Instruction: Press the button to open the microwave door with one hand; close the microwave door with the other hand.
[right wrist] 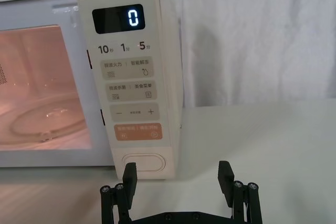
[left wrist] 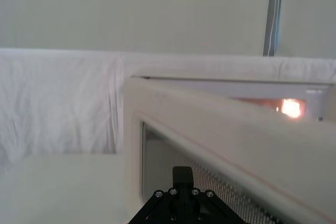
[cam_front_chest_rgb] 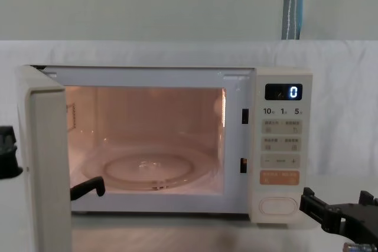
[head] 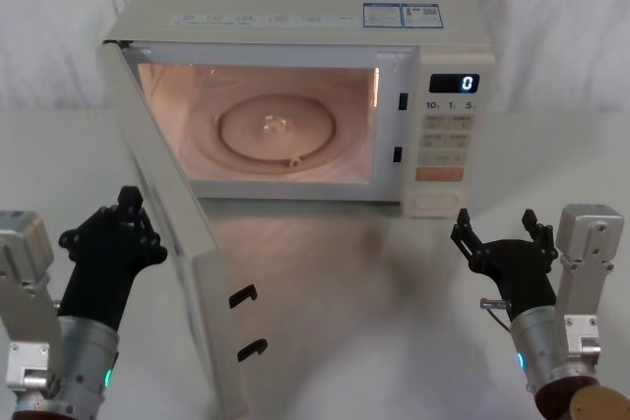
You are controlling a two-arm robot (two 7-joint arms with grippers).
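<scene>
White cloth drapes the wall behind a pale table (head: 591, 159), where the microwave (head: 295, 7) stands at the centre, its cavity lit and the glass turntable (head: 278, 132) bare. From the head camera, the microwave door (head: 167, 233) hangs swung out toward seven o'clock, hinged at the cabinet's left edge, inner face with two black latch hooks (head: 246, 322) turned toward the middle. At eight o'clock the left gripper (head: 123, 218) rises on a forearm tilted forward, just beside the door's outer face; whether its fingers are parted I cannot tell. At four o'clock the right gripper (right wrist: 178, 177) points forward just short of the control panel (right wrist: 131, 77), jaws spread wide and holding nothing, facing the button (right wrist: 143, 162) at the panel's foot without touching it.
</scene>
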